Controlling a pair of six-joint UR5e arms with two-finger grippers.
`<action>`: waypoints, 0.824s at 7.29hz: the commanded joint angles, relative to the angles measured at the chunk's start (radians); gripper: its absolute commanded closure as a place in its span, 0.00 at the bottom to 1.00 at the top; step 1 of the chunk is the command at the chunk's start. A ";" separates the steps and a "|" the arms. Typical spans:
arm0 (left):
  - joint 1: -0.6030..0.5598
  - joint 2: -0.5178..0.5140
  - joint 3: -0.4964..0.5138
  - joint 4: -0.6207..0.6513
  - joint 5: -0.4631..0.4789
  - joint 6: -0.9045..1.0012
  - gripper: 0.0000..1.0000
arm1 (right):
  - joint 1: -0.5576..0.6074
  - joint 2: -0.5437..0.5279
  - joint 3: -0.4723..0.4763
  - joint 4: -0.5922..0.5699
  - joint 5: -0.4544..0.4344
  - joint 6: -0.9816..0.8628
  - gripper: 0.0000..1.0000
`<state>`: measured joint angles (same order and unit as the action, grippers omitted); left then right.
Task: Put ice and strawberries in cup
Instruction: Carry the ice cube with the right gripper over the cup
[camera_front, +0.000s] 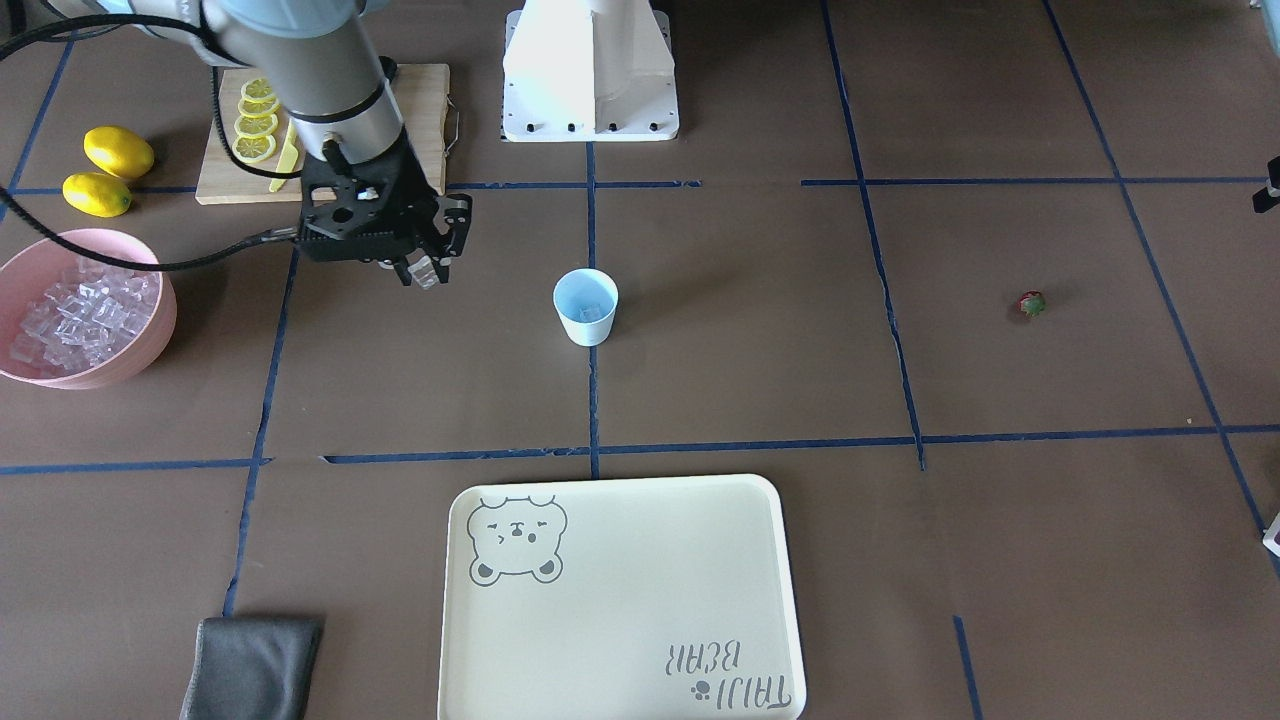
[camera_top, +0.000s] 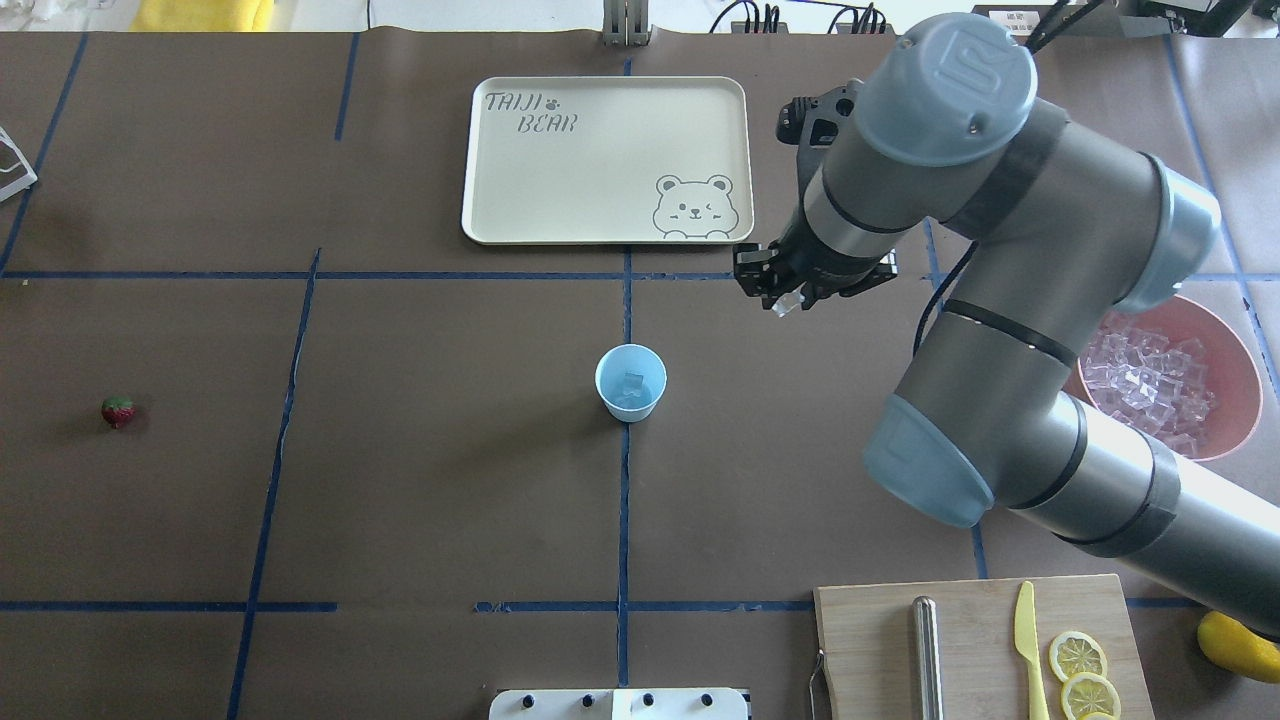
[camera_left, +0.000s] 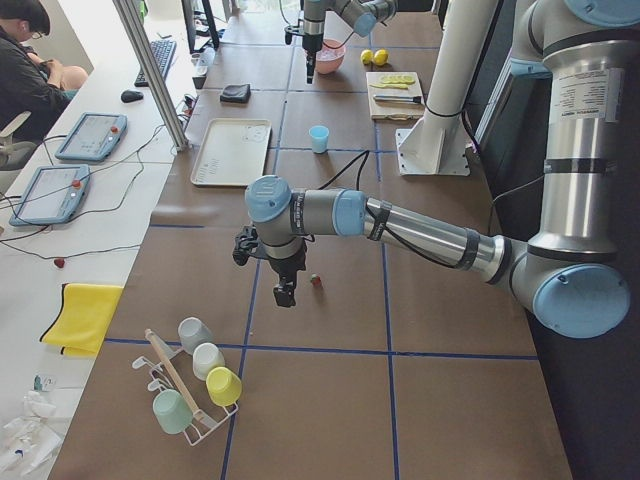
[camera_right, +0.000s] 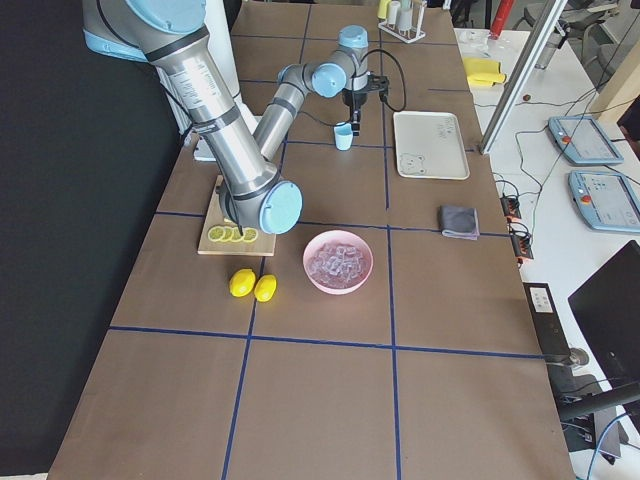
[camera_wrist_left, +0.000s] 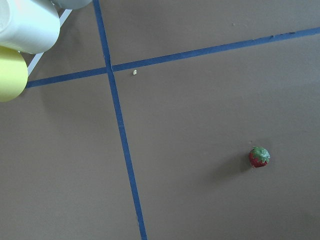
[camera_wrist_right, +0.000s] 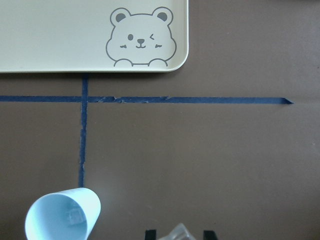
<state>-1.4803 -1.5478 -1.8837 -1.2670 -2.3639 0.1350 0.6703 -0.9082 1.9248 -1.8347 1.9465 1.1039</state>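
The right gripper (camera_top: 787, 300) is pinching one ice cube (camera_front: 426, 272), apparently above the counter (camera_top: 450, 450); the cup (camera_top: 631, 383) is standing apart, to its left.

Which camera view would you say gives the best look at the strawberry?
The left wrist view: the strawberry looks largest there, its red body and green top distinct. The overhead and front-facing views show a small red speck, the left side view a dot, and the right side view nothing clear.
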 joint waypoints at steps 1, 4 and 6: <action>0.000 0.000 0.000 0.000 0.000 0.000 0.00 | -0.087 0.154 -0.105 -0.038 -0.059 0.111 1.00; 0.000 0.000 0.003 0.000 -0.001 0.000 0.00 | -0.158 0.238 -0.310 0.093 -0.141 0.178 1.00; 0.000 0.000 0.000 0.000 0.000 0.000 0.00 | -0.172 0.232 -0.328 0.107 -0.155 0.179 0.98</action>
<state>-1.4803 -1.5478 -1.8822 -1.2671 -2.3643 0.1350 0.5080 -0.6749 1.6131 -1.7426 1.8020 1.2808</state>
